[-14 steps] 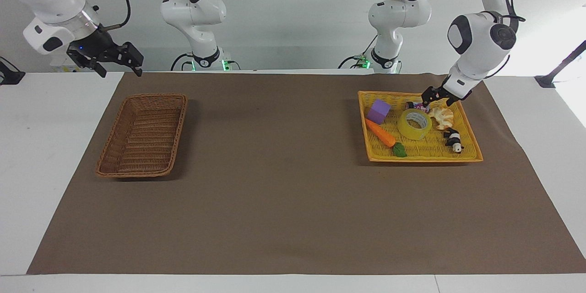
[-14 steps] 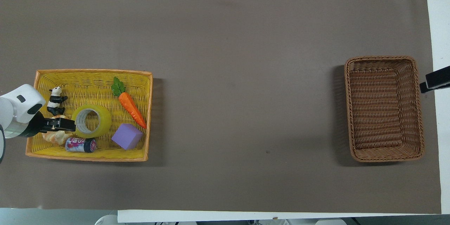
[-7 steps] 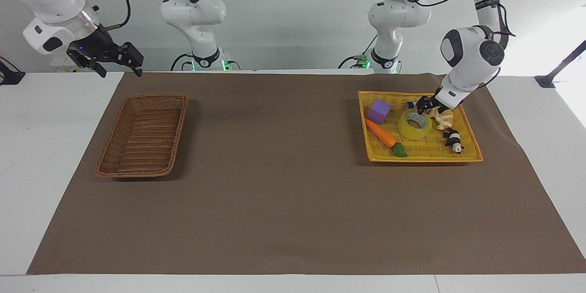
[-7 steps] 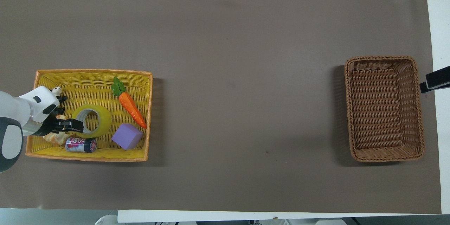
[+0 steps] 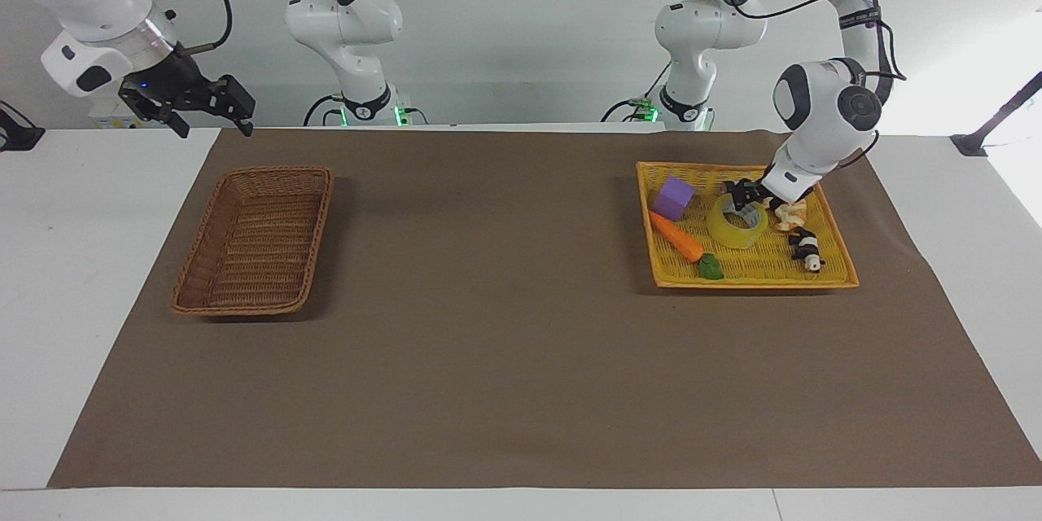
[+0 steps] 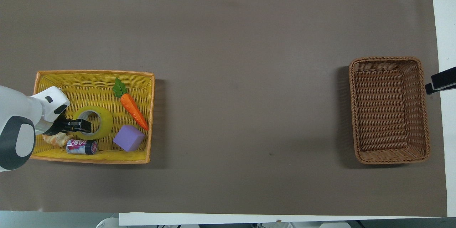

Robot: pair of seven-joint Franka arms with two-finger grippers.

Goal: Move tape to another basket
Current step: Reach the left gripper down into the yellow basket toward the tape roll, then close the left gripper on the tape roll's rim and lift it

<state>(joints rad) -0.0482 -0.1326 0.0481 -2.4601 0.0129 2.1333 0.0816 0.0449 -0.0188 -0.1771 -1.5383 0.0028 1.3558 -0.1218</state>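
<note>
A brown mat covers most of the white table. On it, toward the right arm's end, sits the empty brown wicker basket; toward the left arm's end sits the yellow tray basket. In the overhead view, the tape lies flat near the tray's middle, with a carrot at two o'clock from it, a purple block at four, a small can at seven and a pale crumpled thing at eight; a panda figure shows in the facing view. The left gripper is down at the tape's rim; whether it pinches the roll I cannot tell. The right gripper waits, fingers spread, above the table's edge by the brown basket.
</note>
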